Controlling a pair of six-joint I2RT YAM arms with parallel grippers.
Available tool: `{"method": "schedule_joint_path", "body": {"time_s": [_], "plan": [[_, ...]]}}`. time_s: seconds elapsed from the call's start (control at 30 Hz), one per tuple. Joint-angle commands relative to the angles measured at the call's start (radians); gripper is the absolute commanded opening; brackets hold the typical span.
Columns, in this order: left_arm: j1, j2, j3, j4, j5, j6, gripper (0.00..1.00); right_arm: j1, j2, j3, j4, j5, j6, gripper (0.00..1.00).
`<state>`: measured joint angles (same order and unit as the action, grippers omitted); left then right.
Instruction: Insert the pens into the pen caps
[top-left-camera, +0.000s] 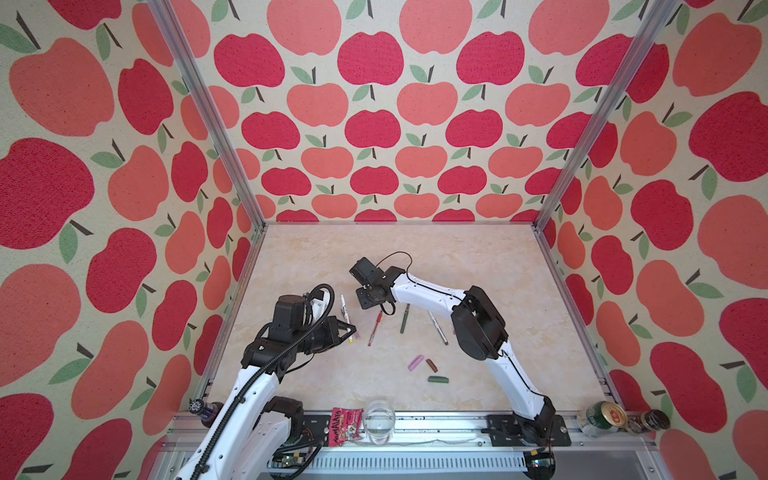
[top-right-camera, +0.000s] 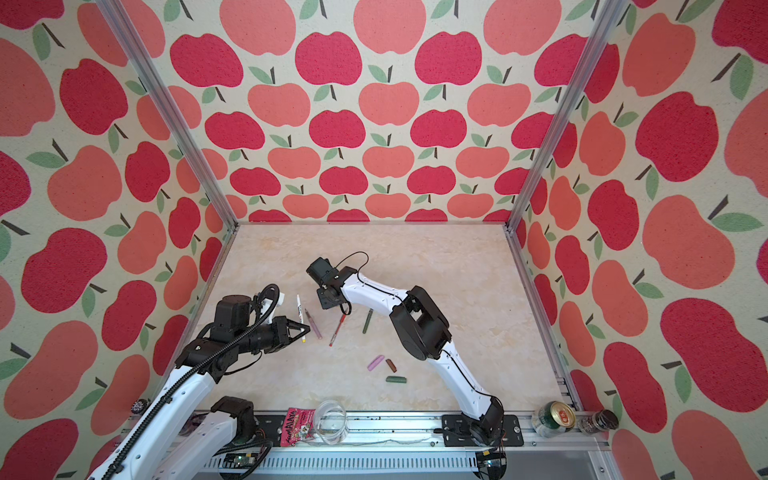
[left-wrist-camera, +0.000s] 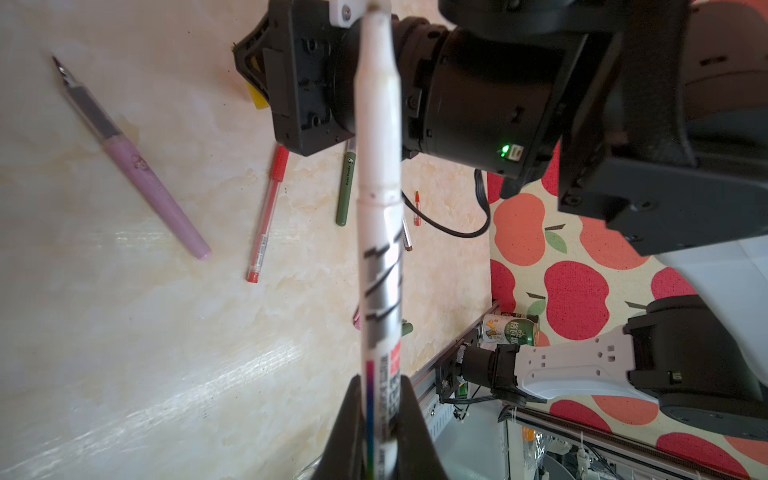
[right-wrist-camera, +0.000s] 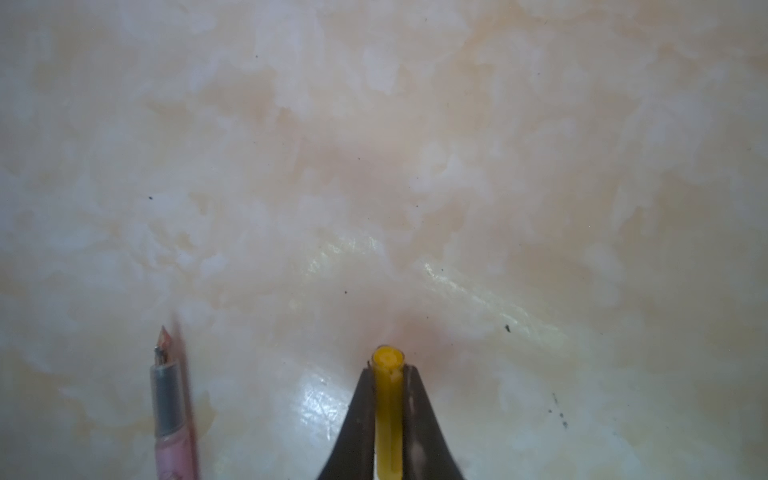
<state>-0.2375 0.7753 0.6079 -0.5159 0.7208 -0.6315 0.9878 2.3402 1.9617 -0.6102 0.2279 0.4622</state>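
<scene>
Broadly, the marble table (top-left-camera: 457, 257) lies open toward twelve o'clock, up to its far edge. At nine o'clock the left gripper (top-left-camera: 354, 331) is clamped on a white pen (top-left-camera: 344, 307); at centre the right gripper (right-wrist-camera: 388, 368) pinches the yellow cap (right-wrist-camera: 388, 399). The lilac pen (top-right-camera: 314, 327), red pen (top-left-camera: 375, 328) and green pen (top-left-camera: 404, 320) lie flat close by. The pink cap (top-left-camera: 416, 363), brown cap (top-left-camera: 432, 365) and green cap (top-left-camera: 439, 379) sit toward six.

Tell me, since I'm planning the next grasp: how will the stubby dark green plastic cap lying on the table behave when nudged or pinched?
The stubby dark green plastic cap lies on its side on the glossy marble-look table, so a nudge would probably roll or skid it. Small, rigid-looking plastic: likely light and stiff.
</scene>
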Motion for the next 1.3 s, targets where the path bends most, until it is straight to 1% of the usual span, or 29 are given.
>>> {"method": "schedule_joint_path", "body": {"time_s": [0.0,0.17,0.33,0.47,0.53,0.7,0.8,0.87,0.97,1.07,1.17,1.27], "plan": [[-0.038,0.028,0.008,0.049,-0.042,0.016,0.00,-0.019,-0.084,-0.033,0.035,0.022,0.000,0.06],[-0.097,0.090,0.006,0.113,-0.070,0.012,0.00,-0.045,-0.166,-0.108,0.084,0.020,0.015,0.06],[-0.139,0.154,-0.013,0.225,-0.078,-0.002,0.00,-0.076,-0.272,-0.204,0.141,0.001,0.035,0.06],[-0.146,0.195,-0.032,0.304,-0.067,-0.038,0.00,-0.095,-0.314,-0.256,0.175,-0.003,0.025,0.09],[-0.147,0.192,-0.039,0.323,-0.068,-0.053,0.00,-0.104,-0.303,-0.252,0.164,-0.006,0.011,0.13],[-0.133,0.135,-0.014,0.230,-0.117,-0.036,0.00,-0.109,-0.278,-0.235,0.112,-0.044,-0.003,0.22],[-0.112,0.093,-0.013,0.190,-0.135,-0.033,0.00,-0.106,-0.306,-0.287,0.121,-0.068,-0.027,0.27],[-0.095,0.066,-0.016,0.174,-0.144,-0.034,0.00,-0.104,-0.334,-0.327,0.120,-0.082,-0.041,0.29],[-0.060,0.028,-0.010,0.147,-0.136,-0.023,0.00,-0.096,-0.389,-0.404,0.145,-0.143,-0.100,0.37],[-0.032,0.012,0.003,0.114,-0.125,-0.005,0.00,-0.095,-0.438,-0.476,0.175,-0.220,-0.157,0.42],[-0.020,0.004,0.014,0.099,-0.112,0.009,0.00,-0.095,-0.465,-0.493,0.170,-0.305,-0.213,0.44],[-0.011,-0.014,0.029,0.072,-0.109,0.022,0.00,-0.086,-0.480,-0.476,0.109,-0.365,-0.280,0.47]]}}
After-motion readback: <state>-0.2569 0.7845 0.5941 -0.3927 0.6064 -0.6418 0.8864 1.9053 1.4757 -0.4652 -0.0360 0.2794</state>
